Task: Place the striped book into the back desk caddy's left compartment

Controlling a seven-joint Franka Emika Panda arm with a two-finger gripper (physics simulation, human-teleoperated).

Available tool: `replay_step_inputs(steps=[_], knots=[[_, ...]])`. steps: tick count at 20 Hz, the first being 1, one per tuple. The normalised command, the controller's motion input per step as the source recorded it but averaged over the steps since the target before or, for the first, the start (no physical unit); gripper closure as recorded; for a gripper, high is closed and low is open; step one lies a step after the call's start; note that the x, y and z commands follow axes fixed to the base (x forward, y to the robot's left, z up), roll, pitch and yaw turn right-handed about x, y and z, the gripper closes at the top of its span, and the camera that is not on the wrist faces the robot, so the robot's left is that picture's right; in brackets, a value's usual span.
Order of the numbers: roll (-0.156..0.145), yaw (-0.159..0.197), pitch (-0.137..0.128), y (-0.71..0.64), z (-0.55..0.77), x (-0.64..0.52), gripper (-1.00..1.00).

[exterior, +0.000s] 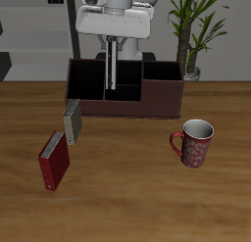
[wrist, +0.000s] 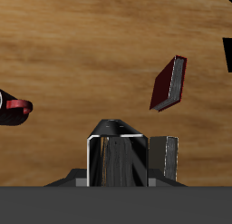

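Observation:
My gripper (exterior: 114, 50) hangs over the back desk caddy (exterior: 162, 101), a wide, low maroon-brown box. It is shut on the striped book (exterior: 114, 72), which hangs upright and edge-on. The book's lower end still hangs above the caddy, at the partition between the left compartment (exterior: 86, 81) and the small middle sections. In the wrist view the striped book (wrist: 116, 160) shows close up, dark and glossy with pale stripes. The fingers show in part there, on either side of the book.
A plain grey book (exterior: 72, 123) stands against the caddy's front corner and also shows in the wrist view (wrist: 164, 159). A dark red book (exterior: 54, 160) lies nearer the table's front edge. A red patterned mug (exterior: 194, 143) stands before the caddy's other end. A potted plant (exterior: 192, 35) is behind.

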Motion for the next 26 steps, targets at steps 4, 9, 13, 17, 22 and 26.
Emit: replay_step_inputs(steps=[4,9,13,17,22,26], knots=[[-0.013,-0.015,-0.006,-0.19,0.08,-0.38,1.0],[0.01,0.028,0.022,-0.04,-0.11,-0.26,1.0],[0.011,0.019,0.032,0.03,-0.15,-0.27,1.0],[0.007,0.015,0.026,0.08,-0.14,-0.3,1.0],[-0.01,0.013,0.009,0.0,-0.04,-0.22,1.0],[-0.024,-0.002,-0.018,-0.11,0.01,-0.27,1.0]])
